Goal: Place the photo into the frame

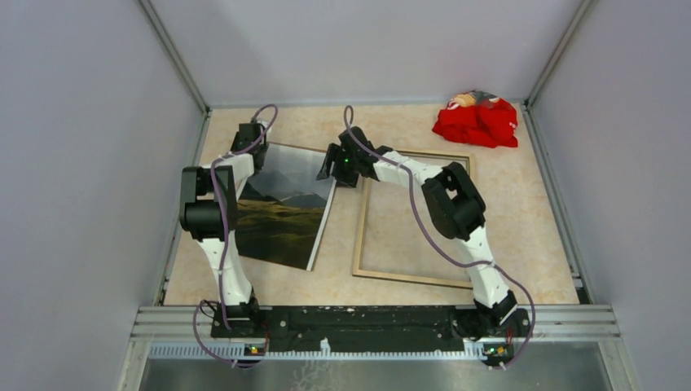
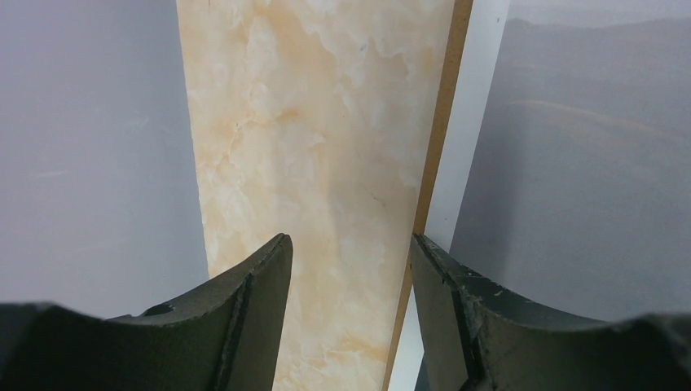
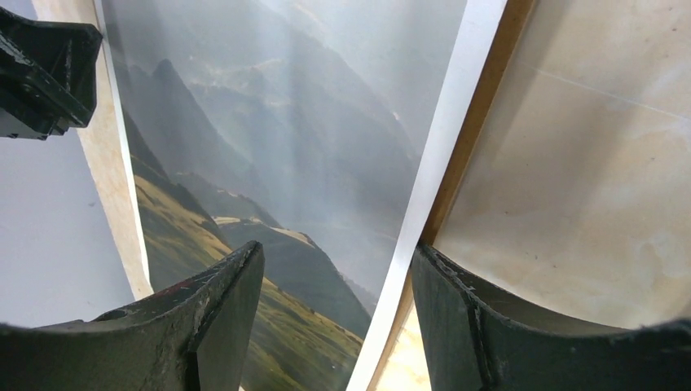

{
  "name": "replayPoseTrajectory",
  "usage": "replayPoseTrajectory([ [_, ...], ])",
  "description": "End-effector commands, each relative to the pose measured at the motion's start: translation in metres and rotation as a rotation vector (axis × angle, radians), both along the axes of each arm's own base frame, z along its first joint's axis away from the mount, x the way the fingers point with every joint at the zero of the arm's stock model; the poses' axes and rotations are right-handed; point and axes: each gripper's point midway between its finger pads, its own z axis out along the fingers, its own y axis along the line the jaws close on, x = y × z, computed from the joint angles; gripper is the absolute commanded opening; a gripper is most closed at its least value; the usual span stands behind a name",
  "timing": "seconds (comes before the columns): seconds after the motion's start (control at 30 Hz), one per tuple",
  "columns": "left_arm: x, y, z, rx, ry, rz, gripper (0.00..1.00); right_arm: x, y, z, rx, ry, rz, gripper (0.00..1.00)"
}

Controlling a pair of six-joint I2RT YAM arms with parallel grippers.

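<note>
The photo [image 1: 285,208] shows misty mountains over green hills and lies face up left of centre, with a brown edge under its white border. The frame [image 1: 359,236] lies to its right, tan wood side up. My left gripper [image 1: 248,137] is at the photo's far left corner. It is open [image 2: 349,240], with bare table between its jaws and the photo's border [image 2: 468,122] beside the right finger. My right gripper [image 1: 332,165] is at the photo's far right corner. It is open [image 3: 338,247] and straddles the white border [image 3: 440,147] without clamping it.
A crumpled red cloth [image 1: 477,120] lies at the back right corner. Grey walls close in the table on the left, right and back. The left gripper's black body [image 3: 41,73] shows at the top left of the right wrist view.
</note>
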Motion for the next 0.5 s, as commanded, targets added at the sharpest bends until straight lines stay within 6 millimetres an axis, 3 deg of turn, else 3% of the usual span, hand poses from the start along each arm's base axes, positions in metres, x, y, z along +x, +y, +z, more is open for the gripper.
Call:
replayPoseTrajectory([
  [0.0, -0.0217, -0.0032, -0.0199, -0.018, 0.094, -0.017, 0.63, 0.0076, 0.0082, 0.0212, 0.064, -0.075, 0.032, 0.65],
  [0.27, -0.0220, -0.0036, -0.0201, -0.021, 0.097, -0.018, 0.62, 0.0130, 0.0106, 0.0281, 0.119, -0.095, 0.055, 0.65],
  [0.47, -0.0213, -0.0054, -0.0203, -0.026, 0.100, -0.025, 0.61, 0.0173, 0.0147, 0.0206, 0.169, -0.079, 0.055, 0.61],
])
